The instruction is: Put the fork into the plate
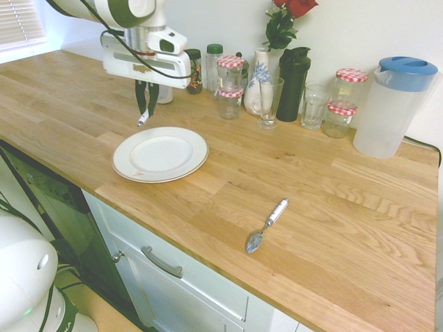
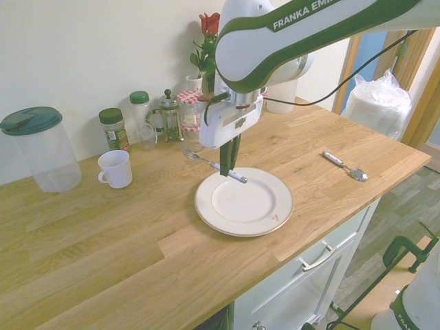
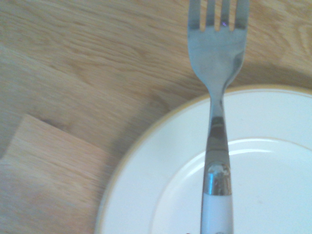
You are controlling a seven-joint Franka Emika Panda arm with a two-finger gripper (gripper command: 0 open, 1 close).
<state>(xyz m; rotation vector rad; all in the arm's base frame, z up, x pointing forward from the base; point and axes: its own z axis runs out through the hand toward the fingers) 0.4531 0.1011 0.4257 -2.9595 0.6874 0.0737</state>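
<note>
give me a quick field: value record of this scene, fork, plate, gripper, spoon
fork: held by its white handle, lifted roughly level above the counter, tines sticking out past the plate's rim
plate: white, nothing on it, on the wooden counter
gripper: shut on the fork, pointing down at the plate's edge
spoon: flat on the counter, apart from the plate

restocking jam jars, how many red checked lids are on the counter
4, all by the back wall: two stacked jars left of the vase, two more beside the blue-lidded pitcher. Others may hide behind the bottles.
</note>
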